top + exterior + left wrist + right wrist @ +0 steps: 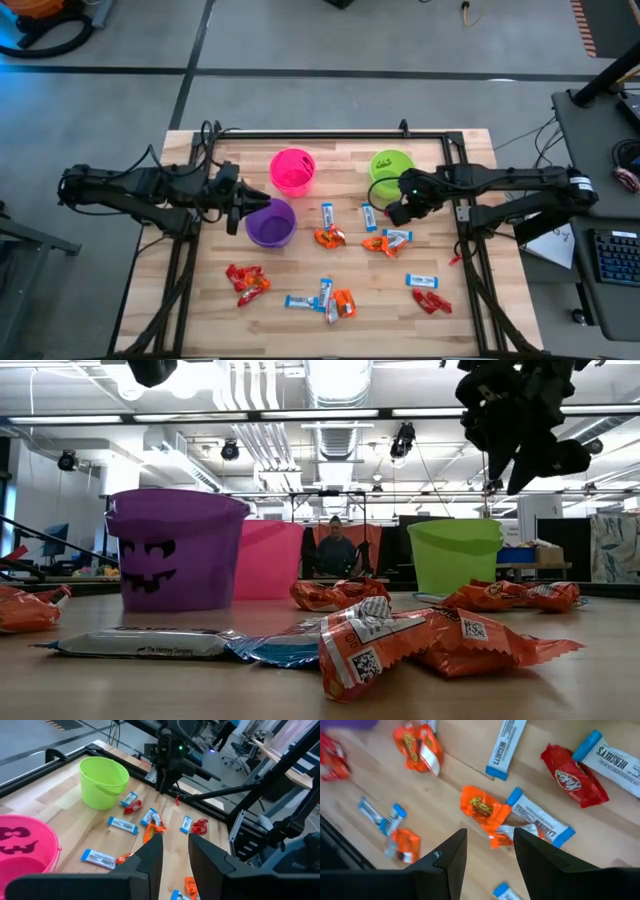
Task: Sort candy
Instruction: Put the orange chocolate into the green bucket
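Wrapped candy lies scattered on the wooden table: red pieces (247,282), orange pieces (329,238) and blue-and-white bars (421,280). My left gripper (240,212) hangs open at the left rim of the purple cup (270,224), and nothing shows between its fingers (175,855). My right gripper (398,210) hangs open in the air beside the green cup (390,168). Its fingers (490,852) stand over an orange candy (482,809) and a blue-and-white bar (540,822) that lie flat on the table. In the low view the right gripper (520,470) is well above the tabletop.
A pink cup (292,171) stands at the far side between the purple and green cups. A black frame (330,134) runs around the table's edges. A red candy (575,780) lies by another bar near the green cup. A person sits in the room beyond the far edge (335,550).
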